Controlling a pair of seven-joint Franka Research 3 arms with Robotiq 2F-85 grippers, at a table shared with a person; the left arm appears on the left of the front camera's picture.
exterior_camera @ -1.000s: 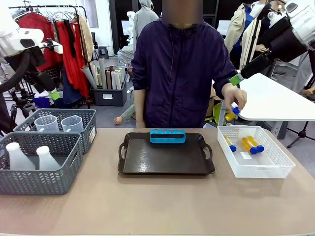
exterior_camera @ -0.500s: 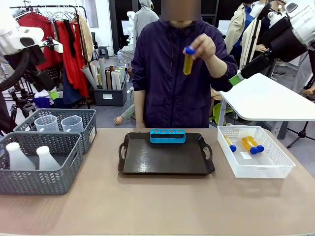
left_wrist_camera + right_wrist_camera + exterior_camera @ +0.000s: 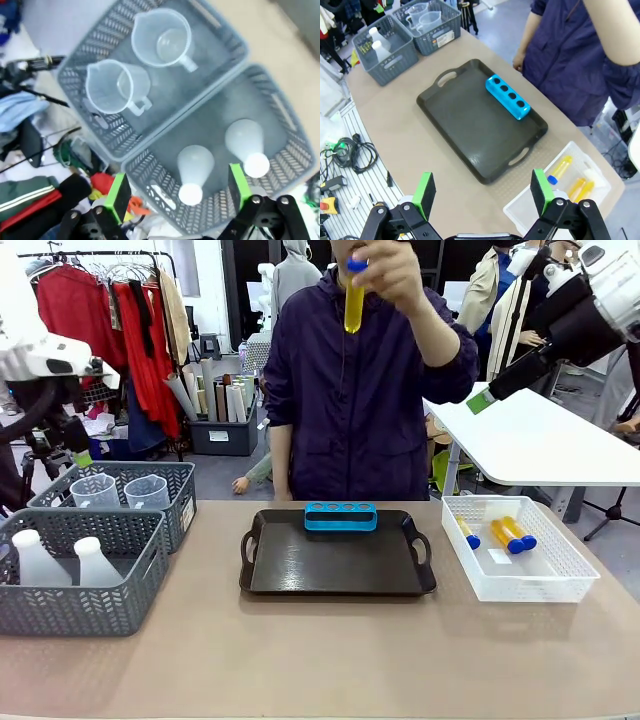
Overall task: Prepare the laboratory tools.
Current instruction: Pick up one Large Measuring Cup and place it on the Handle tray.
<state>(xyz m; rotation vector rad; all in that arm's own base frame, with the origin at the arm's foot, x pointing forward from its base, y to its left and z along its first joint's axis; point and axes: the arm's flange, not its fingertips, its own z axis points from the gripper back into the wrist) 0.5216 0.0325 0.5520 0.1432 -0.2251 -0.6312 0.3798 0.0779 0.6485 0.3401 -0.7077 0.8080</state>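
Left gripper [image 3: 178, 192] is wide open and empty, hanging above the two grey baskets at the left end of the surface [image 3: 300, 650]. Far grey basket [image 3: 182, 490] holds two clear jugs [image 3: 162, 40], upright, side by side. Near grey basket [image 3: 85, 608] holds two white flasks [image 3: 195, 170], upright, just beside each other. The two baskets touch.

Right gripper [image 3: 483, 191] is wide open and empty, high over the surface's right side, well apart from everything.

The person's hand [image 3: 395, 275] holds one amber tube [image 3: 354, 308] up high, blue cap on top, upright. Three more tubes [image 3: 510, 535] lie flat in the white basket [image 3: 560, 585] on the right.

Dark tray [image 3: 330, 565] sits mid-surface between the grey baskets and the white basket. A blue rack [image 3: 341, 516] lies along the tray's far edge, holes facing up, nothing in them.
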